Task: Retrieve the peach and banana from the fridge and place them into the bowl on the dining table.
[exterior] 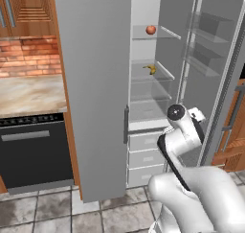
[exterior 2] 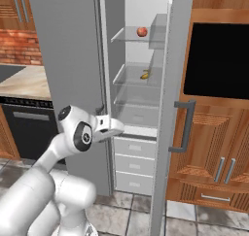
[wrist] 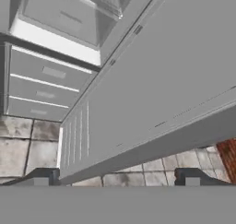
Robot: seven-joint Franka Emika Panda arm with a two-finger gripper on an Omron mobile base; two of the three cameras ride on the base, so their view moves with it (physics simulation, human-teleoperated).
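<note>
Kitchen with the fridge [exterior: 158, 83] open: fruit high up, claw low.

Both fruits sit on glass shelves inside: the peach [exterior: 150, 29] on the upper one, the banana [exterior: 150, 69] on the shelf below, its long axis running roughly sideways across the shelf. From the claw [exterior 2: 116, 127], down by the white drawers [exterior 2: 133, 164] and beside the right door [wrist: 156, 80], both lie up at about 12 to 1 o'clock in the right base view, the banana nearer. Fingers are spread wide and hold nothing; the coming move looks like a reach upward.
</note>
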